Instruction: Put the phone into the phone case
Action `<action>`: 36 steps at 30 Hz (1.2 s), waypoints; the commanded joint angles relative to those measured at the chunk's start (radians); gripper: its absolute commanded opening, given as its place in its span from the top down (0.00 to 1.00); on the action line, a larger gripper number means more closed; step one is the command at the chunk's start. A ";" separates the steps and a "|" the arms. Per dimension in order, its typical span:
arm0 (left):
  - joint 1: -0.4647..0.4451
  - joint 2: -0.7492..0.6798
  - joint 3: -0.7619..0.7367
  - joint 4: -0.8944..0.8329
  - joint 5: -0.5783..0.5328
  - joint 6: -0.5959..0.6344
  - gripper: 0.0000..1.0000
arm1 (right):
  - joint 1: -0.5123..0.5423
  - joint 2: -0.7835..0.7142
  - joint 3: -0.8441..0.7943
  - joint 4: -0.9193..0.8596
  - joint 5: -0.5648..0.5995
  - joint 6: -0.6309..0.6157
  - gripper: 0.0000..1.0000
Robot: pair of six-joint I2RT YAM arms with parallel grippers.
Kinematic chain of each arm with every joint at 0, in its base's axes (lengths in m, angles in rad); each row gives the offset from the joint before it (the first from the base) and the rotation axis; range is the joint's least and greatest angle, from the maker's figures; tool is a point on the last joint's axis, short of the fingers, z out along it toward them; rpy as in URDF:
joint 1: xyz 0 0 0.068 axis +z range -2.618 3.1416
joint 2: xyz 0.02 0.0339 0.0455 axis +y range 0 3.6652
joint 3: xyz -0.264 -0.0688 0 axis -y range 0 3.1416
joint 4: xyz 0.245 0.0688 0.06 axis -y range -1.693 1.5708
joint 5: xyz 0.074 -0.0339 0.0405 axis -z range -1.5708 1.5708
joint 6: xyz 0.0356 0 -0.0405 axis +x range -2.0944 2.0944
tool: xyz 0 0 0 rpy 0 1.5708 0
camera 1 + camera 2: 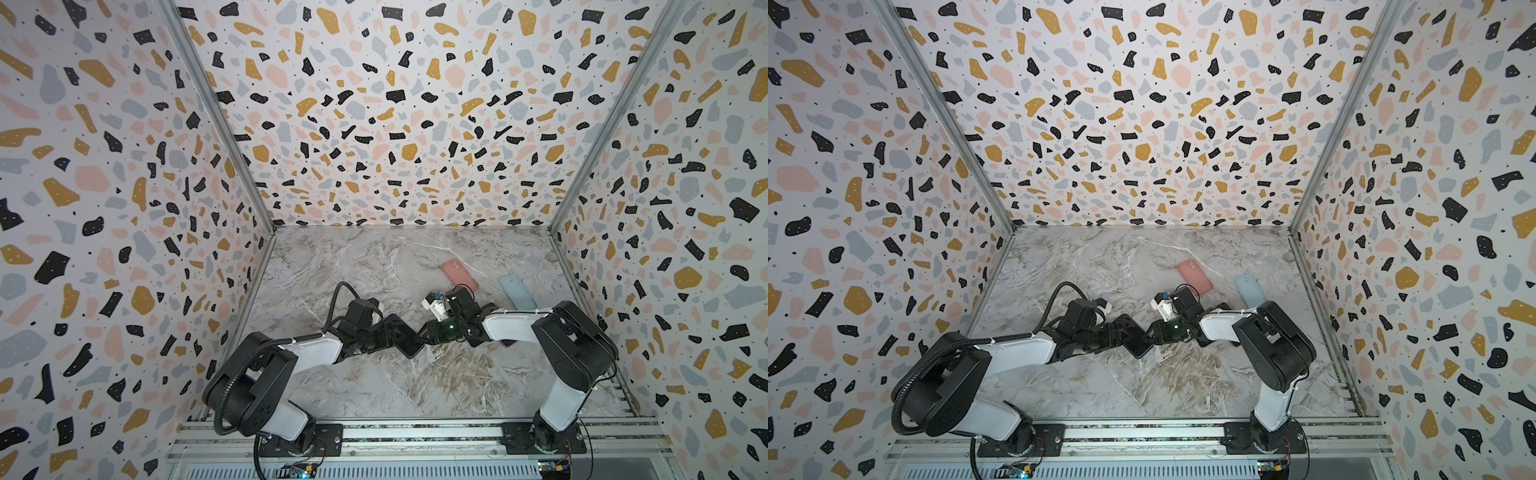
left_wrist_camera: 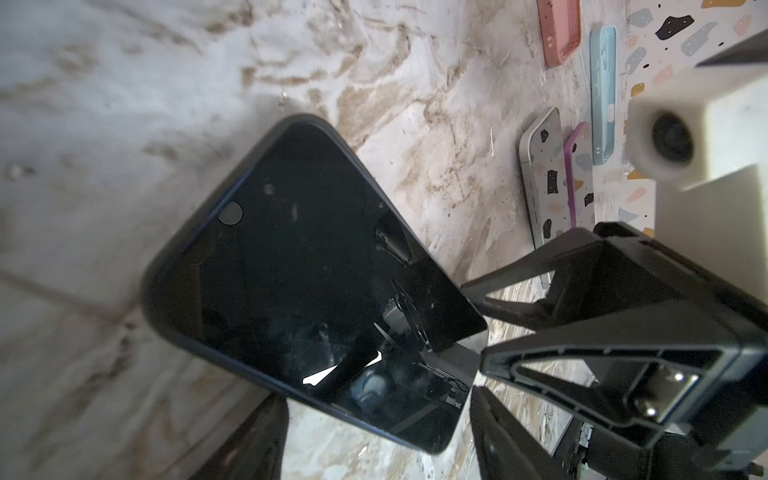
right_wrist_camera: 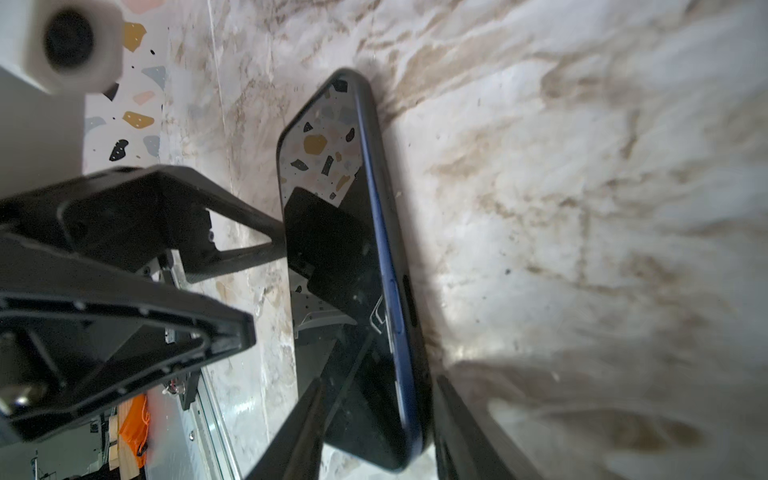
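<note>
- Centre of counter [image 1: 374,270]: dark phone [image 1: 409,347], screen up, long axis diagonal in both top views.
- Left claw [image 2: 378,397]: open around one of its corners.
- Right claw [image 3: 378,382]: astride it; grip unclear.

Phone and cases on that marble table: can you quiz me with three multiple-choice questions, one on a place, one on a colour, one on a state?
1. Where is the phone? A) between the left hand and right hand B) inside a drawer C) on a chair
2. What colour is the case nearest the back wall? A) green B) pink C) yellow
3. The phone's screen is: A) showing a video B) folded shut C) dark

Answers: 1 A, both hands flank it; 2 B, pink in both top views; 3 C, the glass is black and unlit.
</note>
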 commanded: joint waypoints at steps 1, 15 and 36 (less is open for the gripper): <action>-0.020 0.021 0.029 -0.011 -0.011 0.021 0.30 | 0.034 -0.041 -0.027 0.009 -0.023 0.019 0.58; -0.041 0.060 0.064 -0.026 -0.024 0.029 0.45 | 0.083 -0.070 -0.142 0.149 -0.036 0.124 0.64; -0.094 -0.219 -0.043 -0.193 -0.031 -0.069 0.66 | 0.085 -0.144 -0.190 0.175 0.026 0.195 0.63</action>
